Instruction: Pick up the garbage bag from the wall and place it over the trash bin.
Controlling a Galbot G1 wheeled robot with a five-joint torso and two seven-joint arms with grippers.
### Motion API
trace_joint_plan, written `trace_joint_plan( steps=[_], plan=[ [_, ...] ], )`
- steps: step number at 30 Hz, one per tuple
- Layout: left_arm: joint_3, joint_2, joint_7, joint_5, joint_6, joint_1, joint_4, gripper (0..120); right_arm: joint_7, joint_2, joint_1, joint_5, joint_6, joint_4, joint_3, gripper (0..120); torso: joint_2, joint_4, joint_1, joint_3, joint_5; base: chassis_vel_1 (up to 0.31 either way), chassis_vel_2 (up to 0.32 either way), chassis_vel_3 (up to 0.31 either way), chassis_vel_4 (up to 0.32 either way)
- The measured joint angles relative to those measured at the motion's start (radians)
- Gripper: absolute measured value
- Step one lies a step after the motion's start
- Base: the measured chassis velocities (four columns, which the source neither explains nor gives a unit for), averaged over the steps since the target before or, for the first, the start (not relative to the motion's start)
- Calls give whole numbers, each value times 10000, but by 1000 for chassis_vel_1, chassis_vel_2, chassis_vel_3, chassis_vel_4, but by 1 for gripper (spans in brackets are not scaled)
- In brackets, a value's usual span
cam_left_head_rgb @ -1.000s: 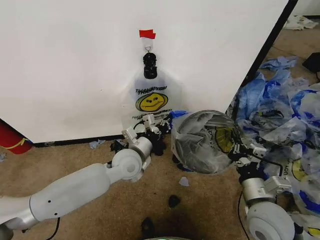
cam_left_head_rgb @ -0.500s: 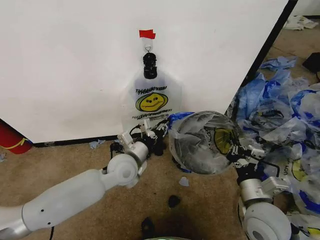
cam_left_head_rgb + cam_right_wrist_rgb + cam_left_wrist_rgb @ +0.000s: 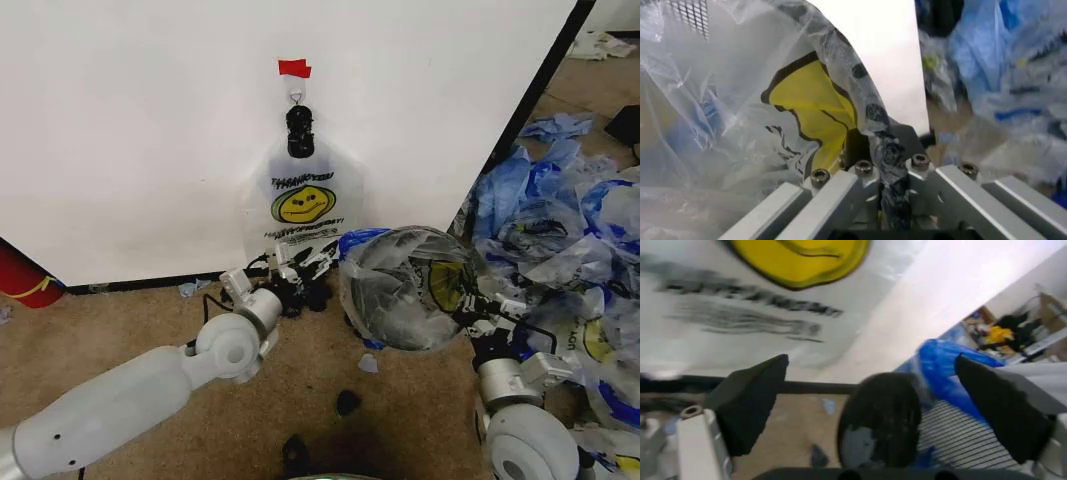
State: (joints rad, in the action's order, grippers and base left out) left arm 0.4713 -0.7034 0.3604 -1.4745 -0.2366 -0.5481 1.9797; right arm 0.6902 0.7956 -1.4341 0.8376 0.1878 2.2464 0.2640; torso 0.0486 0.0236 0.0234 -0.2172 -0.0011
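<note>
Left gripper (image 3: 297,265) sits low at the foot of the wall (image 3: 130,130), fingers spread wide with nothing between them, just under the garbage bag (image 3: 303,200) that hangs from the black clip (image 3: 300,130) below the red tape (image 3: 294,68). On to the trash bin (image 3: 385,300), draped in a smiley-printed plastic bag (image 3: 420,262). Right gripper (image 3: 487,308) is clamped on that plastic at the bin's edge, the heap of bluish bags (image 3: 560,220) beyond.

Tan carpet (image 3: 150,320) with bag-covered trash bin (image 3: 400,290), heaped bluish bags (image 3: 560,220).
</note>
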Motion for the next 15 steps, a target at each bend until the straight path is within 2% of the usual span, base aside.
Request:
trace_joint_plan(
  steps=[4,7,9,11,13,14,15],
  plan=[
    [-395,194,218,290,-78,-467,2,100,302,106,85,629,-147,115,-69,0,0,-3,0,0,0,0,0,0,0],
    [-1096,339,620,546,-189,-930,104,100,746,253,138,1546,-293,259,-95,0,0,1,1,-2,-2,0,0,0,0],
    [-1678,565,708,576,-182,-1302,508,100,859,390,174,2234,-336,362,-94,0,0,6,1,-2,-3,0,0,0,0],
    [-2569,933,781,561,-73,-2019,1423,100,820,694,282,3206,-521,397,-99,0,0,-5,0,-1,9,0,0,0,0],
    [-2676,1002,790,559,-62,-2144,1641,100,744,752,286,3330,-568,365,-99,0,0,-9,0,-1,9,0,0,0,0],
    [-2835,1176,805,574,-9,-2412,2252,100,466,915,235,3542,-668,181,-104,0,0,-4,0,-1,-3,0,0,0,0],
    [-2871,1220,807,603,12,-2496,2425,100,429,952,239,3568,-682,127,-116,0,0,2,-1,-1,-6,0,0,0,0]
  ],
)
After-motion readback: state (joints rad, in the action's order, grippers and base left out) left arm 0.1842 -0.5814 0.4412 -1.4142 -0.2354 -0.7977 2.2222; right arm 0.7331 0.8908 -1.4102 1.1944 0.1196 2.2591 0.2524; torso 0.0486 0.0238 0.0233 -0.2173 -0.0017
